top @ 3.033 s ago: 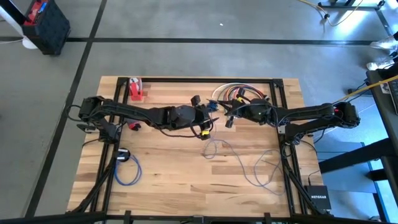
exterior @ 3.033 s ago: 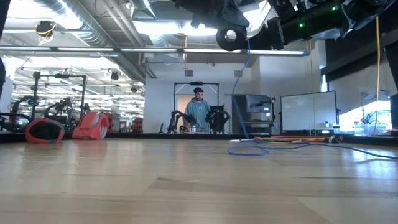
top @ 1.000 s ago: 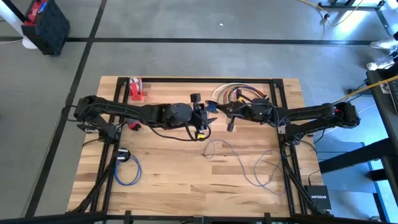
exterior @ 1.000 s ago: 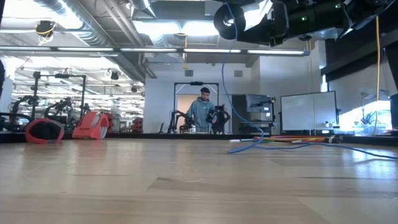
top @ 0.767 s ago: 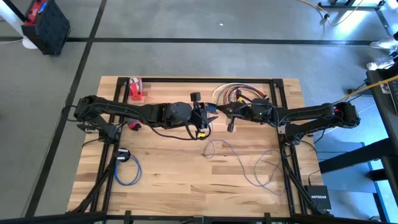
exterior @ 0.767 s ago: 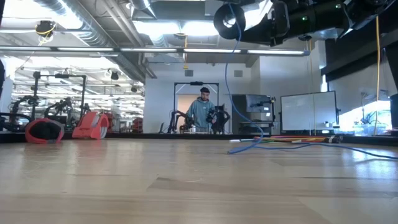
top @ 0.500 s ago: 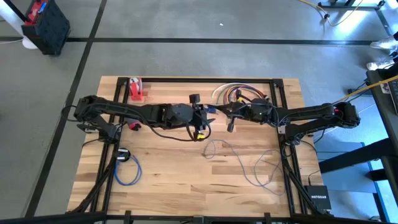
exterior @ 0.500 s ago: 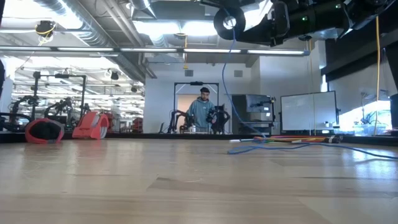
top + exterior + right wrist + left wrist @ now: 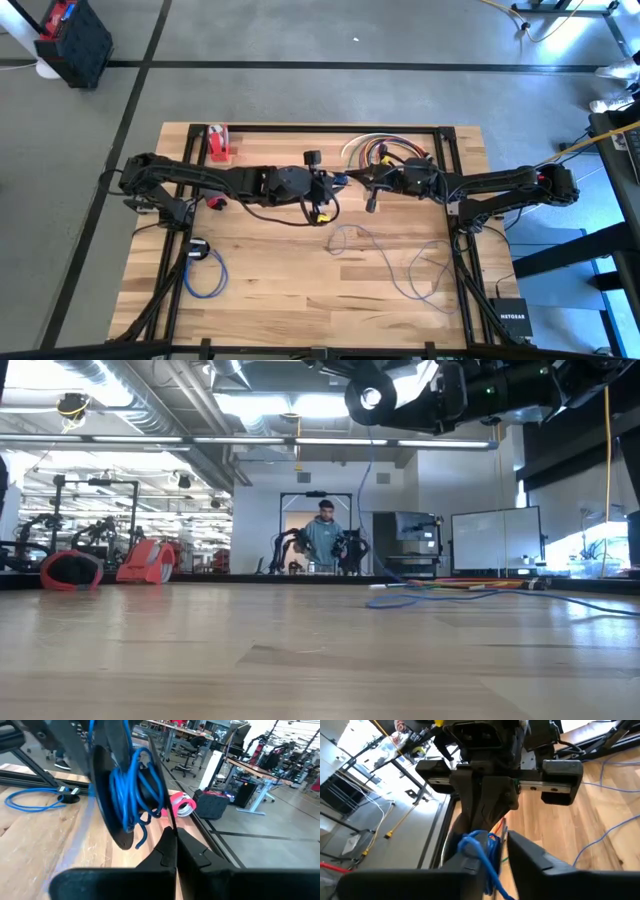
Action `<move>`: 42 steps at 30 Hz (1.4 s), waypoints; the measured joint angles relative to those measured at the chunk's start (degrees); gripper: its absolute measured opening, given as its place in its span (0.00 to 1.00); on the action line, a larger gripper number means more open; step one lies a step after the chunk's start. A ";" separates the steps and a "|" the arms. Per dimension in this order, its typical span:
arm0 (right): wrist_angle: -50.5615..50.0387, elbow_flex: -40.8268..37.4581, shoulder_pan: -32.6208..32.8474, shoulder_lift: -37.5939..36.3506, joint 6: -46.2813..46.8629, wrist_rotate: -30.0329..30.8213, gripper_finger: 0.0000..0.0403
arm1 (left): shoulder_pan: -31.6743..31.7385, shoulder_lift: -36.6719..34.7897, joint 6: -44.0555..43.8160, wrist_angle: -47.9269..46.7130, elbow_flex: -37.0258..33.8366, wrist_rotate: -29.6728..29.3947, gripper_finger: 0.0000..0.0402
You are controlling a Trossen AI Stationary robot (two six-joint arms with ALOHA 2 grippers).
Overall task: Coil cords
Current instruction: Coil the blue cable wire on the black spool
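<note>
Left gripper meets the right gripper mid-table, raised. Its fingers straddle the small bundle of blue cord, gap visible on one side, so whether it pinches is unclear. Right gripper pressed together, jaws against the same bundle. Beyond the grippers, the cord's slack trails to the table. Risk: if the handover fails, loops may spring open; trailing slack could snag the further cord pile.
</note>
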 joint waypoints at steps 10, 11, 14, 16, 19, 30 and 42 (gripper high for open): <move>0.06 0.00 0.00 0.02 -1.06 -1.76 0.01 | -0.07 0.00 1.01 0.03 0.00 0.31 0.01; -0.14 0.00 0.00 0.02 -1.05 -1.83 0.02 | -0.07 0.00 0.74 -0.06 0.00 0.31 0.01; -0.07 0.02 0.00 0.00 -1.03 -1.81 0.08 | -0.04 0.00 0.58 -0.07 0.00 0.24 0.01; -0.99 0.02 0.02 -0.77 -1.21 -0.10 0.14 | -0.03 0.00 0.40 -0.09 0.00 -0.13 0.01; -3.89 0.04 0.04 -3.74 -2.27 2.10 0.22 | 0.00 0.00 0.31 -0.07 0.00 -0.33 0.01; -11.20 0.04 0.04 -19.33 -4.30 2.69 0.29 | -0.04 0.00 0.12 -0.04 0.00 -0.13 0.00; -9.20 -0.02 0.09 -10.90 -0.98 -10.14 0.29 | -0.04 0.01 -1.94 0.70 0.00 8.04 0.00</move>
